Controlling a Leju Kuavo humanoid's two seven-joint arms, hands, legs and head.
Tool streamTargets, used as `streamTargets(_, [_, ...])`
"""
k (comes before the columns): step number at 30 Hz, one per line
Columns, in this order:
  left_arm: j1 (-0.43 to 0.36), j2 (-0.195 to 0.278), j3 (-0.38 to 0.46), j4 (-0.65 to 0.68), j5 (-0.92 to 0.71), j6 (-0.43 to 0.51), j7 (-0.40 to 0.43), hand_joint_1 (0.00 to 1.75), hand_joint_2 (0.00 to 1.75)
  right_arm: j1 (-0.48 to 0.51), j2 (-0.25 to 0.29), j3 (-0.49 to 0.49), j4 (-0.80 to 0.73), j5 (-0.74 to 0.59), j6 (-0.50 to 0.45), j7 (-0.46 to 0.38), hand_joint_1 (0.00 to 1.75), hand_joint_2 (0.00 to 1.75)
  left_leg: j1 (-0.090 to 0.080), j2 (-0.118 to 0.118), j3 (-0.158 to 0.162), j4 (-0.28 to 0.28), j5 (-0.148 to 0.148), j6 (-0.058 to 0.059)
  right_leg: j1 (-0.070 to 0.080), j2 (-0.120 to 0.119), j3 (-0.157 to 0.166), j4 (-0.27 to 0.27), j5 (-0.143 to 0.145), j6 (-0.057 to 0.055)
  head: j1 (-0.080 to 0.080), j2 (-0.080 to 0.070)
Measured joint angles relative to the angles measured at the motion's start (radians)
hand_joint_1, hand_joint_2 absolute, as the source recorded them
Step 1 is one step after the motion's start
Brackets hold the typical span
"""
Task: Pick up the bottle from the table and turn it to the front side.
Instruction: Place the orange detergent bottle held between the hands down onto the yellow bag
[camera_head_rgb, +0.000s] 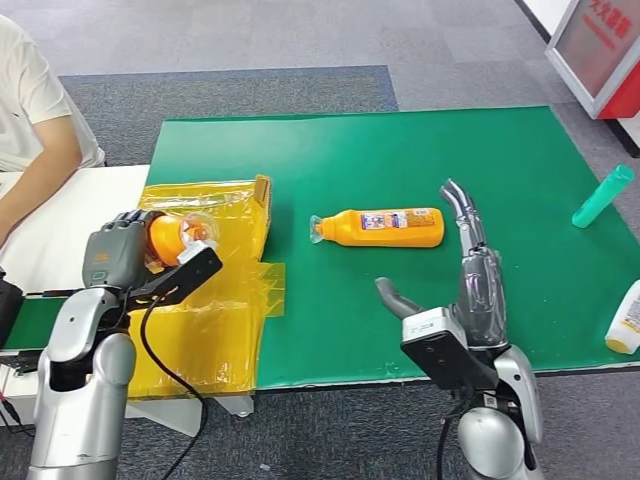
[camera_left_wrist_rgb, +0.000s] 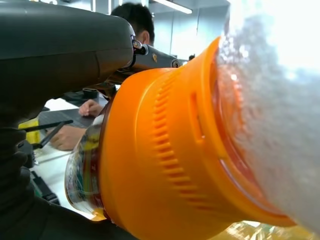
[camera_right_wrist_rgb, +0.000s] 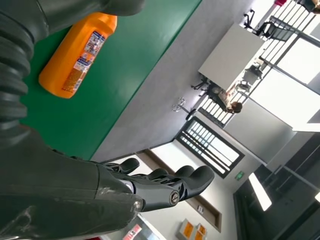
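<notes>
An orange bottle (camera_head_rgb: 383, 228) with a clear cap lies on its side on the green mat (camera_head_rgb: 453, 150), cap pointing left; it is also in the right wrist view (camera_right_wrist_rgb: 77, 55). My right hand (camera_head_rgb: 469, 270) stands upright just in front of the bottle's right end, fingers apart and empty. My left hand (camera_head_rgb: 121, 250) grips a second orange bottle (camera_head_rgb: 177, 237) with a clear cap over the yellow-taped cardboard. In the left wrist view that bottle (camera_left_wrist_rgb: 162, 150) is very close, its clear cap toward the camera.
A flat piece of cardboard wrapped in yellow tape covers the mat's left edge. A teal bottle (camera_head_rgb: 602, 196) lies at the right, and a white-and-yellow bottle (camera_head_rgb: 626, 322) sits at the right front edge. A person's arm (camera_head_rgb: 34, 175) rests on the white table at far left.
</notes>
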Motion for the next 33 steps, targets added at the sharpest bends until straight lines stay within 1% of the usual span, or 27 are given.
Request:
streamTargets(4, [-0.041, 0.027, 0.015, 0.099, -0.048, -0.022, -0.003, 1.75, 1.75, 0.001, 0.0, 0.0, 0.0, -0.009, 0.017, -0.008, 0.0, 1.75, 0.0, 0.0, 0.0, 0.0, 0.0, 0.0, 0.0, 0.0, 0.0, 0.0, 0.0, 0.0, 0.0, 0.0])
streamTargets(8, [-0.073, 0.063, 0.021, 0.191, -0.088, -0.024, -0.018, 1.75, 1.75, 0.007, 0.0, -0.002, 0.0, -0.017, 0.023, -0.025, 0.0, 1.75, 0.0, 0.0, 0.0, 0.0, 0.0, 0.0, 0.0, 0.0, 0.0, 0.0, 0.0, 0.0, 0.0, 0.0])
streamTargets(12, [-0.092, 0.077, 0.026, 0.248, -0.099, -0.018, -0.039, 1.75, 1.75, 0.01, 0.001, -0.004, 0.0, -0.023, 0.026, -0.034, 0.0, 1.75, 0.0, 0.0, 0.0, 0.0, 0.0, 0.0, 0.0, 0.0, 0.0, 0.0, 0.0, 0.0, 0.0, 0.0])
streamTargets(17, [-0.099, 0.06, 0.018, 0.297, -0.096, -0.003, -0.076, 1.75, 1.75, 0.009, 0.005, -0.006, 0.0, -0.029, 0.028, -0.042, 0.0, 1.75, -0.001, 0.0, 0.0, 0.0, 0.0, 0.0, -0.001, 0.0, 0.0, 0.0, 0.0, 0.0, 0.0, 0.0])
streamTargets(26, [-0.102, 0.009, -0.04, 0.344, -0.071, 0.02, -0.091, 1.75, 1.75, 0.002, 0.007, -0.002, 0.003, -0.031, 0.027, -0.047, 0.0, 1.75, -0.001, 0.0, 0.0, 0.0, 0.0, 0.0, -0.001, 0.0, 0.0, 0.0, 0.0, 0.0, 0.0, 0.0])
streamTargets(30, [-0.111, -0.009, -0.066, 0.359, -0.054, 0.02, -0.09, 0.14, 1.75, -0.005, 0.008, 0.006, 0.007, -0.033, 0.027, -0.048, 0.0, 1.75, -0.001, 0.0, 0.0, 0.0, 0.0, 0.0, -0.001, 0.0, 0.0, 0.0, 0.0, 0.001, 0.0, 0.0])
streamTargets(31, [-0.114, -0.012, -0.072, 0.363, -0.049, 0.02, -0.088, 0.14, 1.75, -0.006, 0.008, 0.008, 0.008, -0.033, 0.026, -0.048, 0.0, 1.75, -0.001, 0.0, 0.0, 0.0, 0.0, 0.0, -0.001, 0.0, 0.0, 0.0, 0.001, 0.001, 0.0, 0.0])
streamTargets(33, [-0.116, -0.018, -0.08, 0.37, -0.044, 0.019, -0.086, 0.07, 1.75, -0.006, 0.008, 0.009, 0.009, -0.033, 0.025, -0.048, 0.0, 1.75, -0.001, 0.0, 0.0, 0.0, 0.0, 0.0, -0.001, 0.0, 0.0, 0.0, 0.001, 0.001, 0.0, 0.0])
